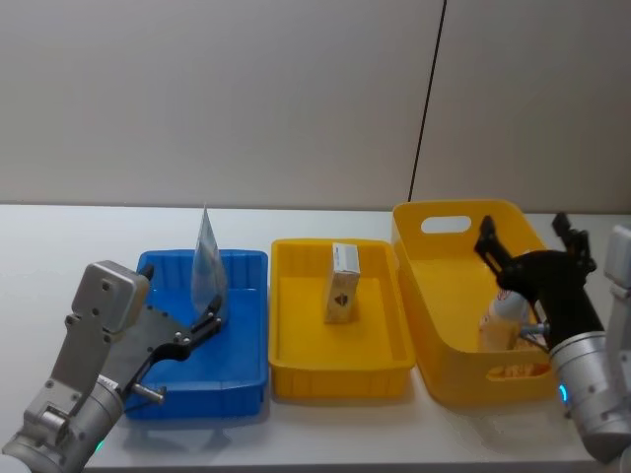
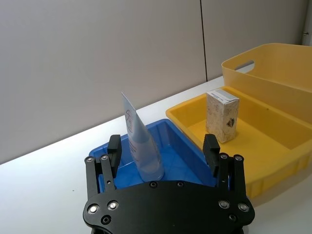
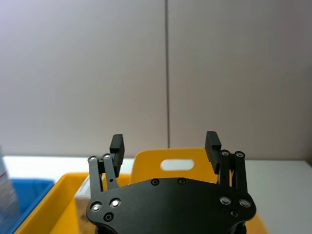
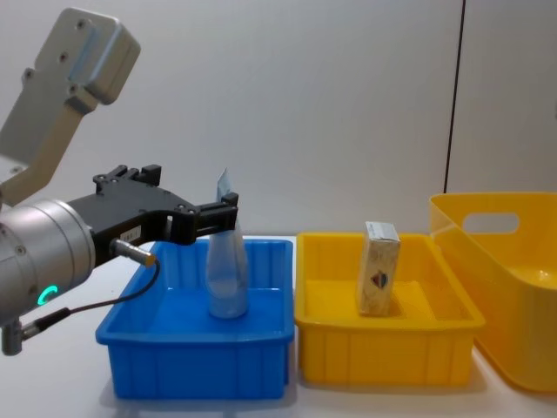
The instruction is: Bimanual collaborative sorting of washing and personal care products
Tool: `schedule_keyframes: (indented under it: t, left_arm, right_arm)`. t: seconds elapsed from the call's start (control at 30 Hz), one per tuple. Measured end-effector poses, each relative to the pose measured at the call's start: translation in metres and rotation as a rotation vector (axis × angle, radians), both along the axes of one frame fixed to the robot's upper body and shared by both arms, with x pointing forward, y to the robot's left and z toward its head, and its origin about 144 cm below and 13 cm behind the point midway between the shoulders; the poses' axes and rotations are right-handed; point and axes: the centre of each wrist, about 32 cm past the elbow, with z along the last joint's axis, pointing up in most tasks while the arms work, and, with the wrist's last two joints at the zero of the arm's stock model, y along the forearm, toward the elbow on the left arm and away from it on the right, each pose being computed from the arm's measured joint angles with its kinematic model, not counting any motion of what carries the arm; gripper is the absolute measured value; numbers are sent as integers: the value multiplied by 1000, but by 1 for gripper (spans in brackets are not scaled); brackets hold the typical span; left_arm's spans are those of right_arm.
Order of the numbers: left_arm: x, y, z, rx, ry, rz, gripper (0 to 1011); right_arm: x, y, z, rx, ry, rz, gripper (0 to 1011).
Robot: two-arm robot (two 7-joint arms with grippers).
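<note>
Since each product goes to its own bin, the tube (image 1: 208, 264) stands upright in the blue bin (image 1: 240, 379) and the carton (image 1: 342, 284) in the shallow yellow tray (image 1: 380, 367). Left gripper (image 2: 163, 149) hangs wide open beside the tube, holding nothing; right gripper (image 1: 523, 238) gapes empty over the deep yellow basket (image 1: 434, 335).

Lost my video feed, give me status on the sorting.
Left pincer open, just short of tube upright in blue bin. Right pincer open over tall yellow basket. Carton upright in yellow tray.
</note>
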Motion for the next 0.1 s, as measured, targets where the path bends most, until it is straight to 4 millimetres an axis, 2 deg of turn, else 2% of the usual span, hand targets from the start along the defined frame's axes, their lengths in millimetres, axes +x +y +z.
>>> schedule_keyframes:
  t: [0.1]
  left_arm:
    - [0, 0, 0, 0, 0, 0, 1001]
  right_arm:
    - [-7, 2, -3, -18, 34, 45, 1003]
